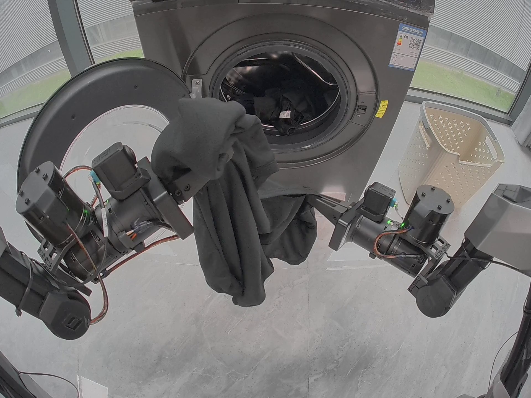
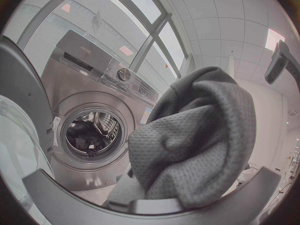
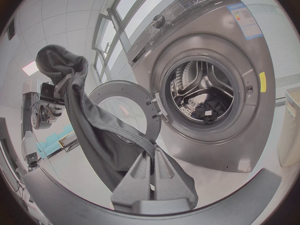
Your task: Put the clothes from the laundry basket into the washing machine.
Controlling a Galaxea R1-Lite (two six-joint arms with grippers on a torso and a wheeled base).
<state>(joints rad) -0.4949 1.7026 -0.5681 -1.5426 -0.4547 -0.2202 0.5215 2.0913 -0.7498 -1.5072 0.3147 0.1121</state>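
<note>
Left gripper (image 1: 178, 190): buried under a bunched dark grey garment (image 1: 238, 222) that drapes over it and hangs slack below it. It is pressed nearly together on the cloth.

Right gripper (image 3: 153, 164): pressed together, pinching a seamed edge of the same garment. It sits lower than the left gripper, with cloth stretched between the two.

Washer (image 1: 337, 45): directly beyond both grippers, with the door (image 1: 88, 100) swung open behind the left gripper. Dark clothes (image 1: 282, 109) lie in the drum.

Basket (image 1: 451, 150): on the floor beyond the right gripper, to its outer side, beside the washer.
</note>
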